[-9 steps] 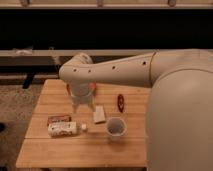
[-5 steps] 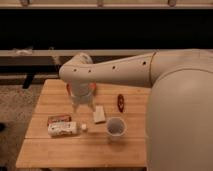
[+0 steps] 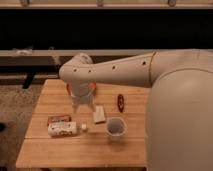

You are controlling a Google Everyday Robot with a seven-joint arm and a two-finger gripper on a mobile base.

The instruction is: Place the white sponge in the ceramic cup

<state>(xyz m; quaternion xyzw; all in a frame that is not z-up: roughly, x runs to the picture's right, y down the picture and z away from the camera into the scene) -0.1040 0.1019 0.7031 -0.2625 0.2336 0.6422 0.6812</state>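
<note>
The white sponge [image 3: 99,114] lies flat on the wooden table [image 3: 80,152], near its middle. The ceramic cup [image 3: 115,127] stands upright just to the right of the sponge and a little nearer the front, with nothing visible inside. My gripper [image 3: 83,103] hangs at the end of the big white arm, just left of the sponge and well above the table. It holds nothing that I can see.
The gripper has orange parts, mostly hidden by the arm. A white labelled bottle [image 3: 62,129] lies at the left, with a brown packet [image 3: 59,119] behind it and its white cap at its right end. A red-brown oblong object [image 3: 120,102] lies right of the sponge.
</note>
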